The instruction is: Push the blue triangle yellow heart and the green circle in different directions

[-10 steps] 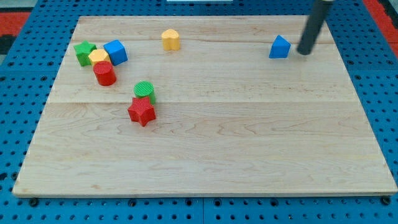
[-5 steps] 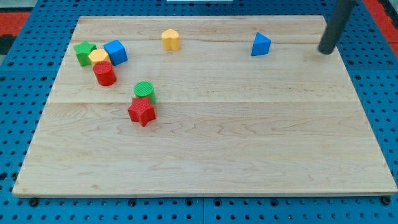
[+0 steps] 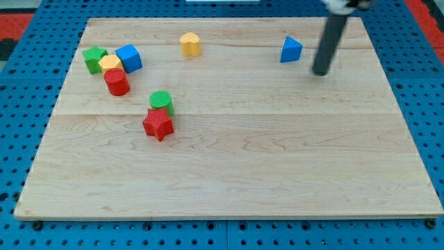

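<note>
The blue triangle (image 3: 291,50) stands near the view's top, right of the middle of the wooden board (image 3: 277,167), with bare wood on all its sides. The yellow heart (image 3: 190,44) is well apart from it toward the view's left, also close to the top edge; its shape looks like a heart, but the view is too small to be sure. The green circle (image 3: 161,101) is lower and more to the left, and it touches the red star (image 3: 157,124), which lies just below it.

My tip (image 3: 320,72) is moving over the board just beside the blue triangle, at its right and a little lower, with a narrow gap between them; it does not touch the block. The rod leans up toward the view's top edge. There is no claw on this arm, only the rod, so nothing is clamped or held.

In the top left corner four blocks are gathered: a green block (image 3: 94,58), a yellow block (image 3: 109,64) next to it, a blue cube (image 3: 129,57) at the right of these, and a red cylinder (image 3: 116,82) just below the yellow one. The board lies on a blue perforated surface (image 3: 21,139).
</note>
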### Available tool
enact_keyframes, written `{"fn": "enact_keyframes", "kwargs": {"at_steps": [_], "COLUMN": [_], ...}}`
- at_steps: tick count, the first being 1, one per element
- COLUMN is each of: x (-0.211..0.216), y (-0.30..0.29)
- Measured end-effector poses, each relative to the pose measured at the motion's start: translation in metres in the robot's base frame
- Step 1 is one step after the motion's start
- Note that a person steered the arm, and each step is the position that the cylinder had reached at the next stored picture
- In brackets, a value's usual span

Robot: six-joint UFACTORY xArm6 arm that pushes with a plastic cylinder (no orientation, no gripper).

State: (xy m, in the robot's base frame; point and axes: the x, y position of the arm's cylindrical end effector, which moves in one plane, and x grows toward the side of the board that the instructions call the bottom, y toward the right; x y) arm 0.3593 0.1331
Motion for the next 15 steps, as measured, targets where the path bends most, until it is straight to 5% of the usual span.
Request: {"fn": "enact_keyframes", "kwargs": {"at_steps": [2, 4, 5, 7, 8, 10, 12, 13, 14, 15], "x": [-0.065, 0.002, -0.02, -0.129, -0.089, -0.091, -0.034, -0.057, -0.106, -0.104], "y": [-0.046, -0.009, 0.019, -0.008, -0.018, -0.182, -0.207, -0.249, -0.208, -0.169]}}
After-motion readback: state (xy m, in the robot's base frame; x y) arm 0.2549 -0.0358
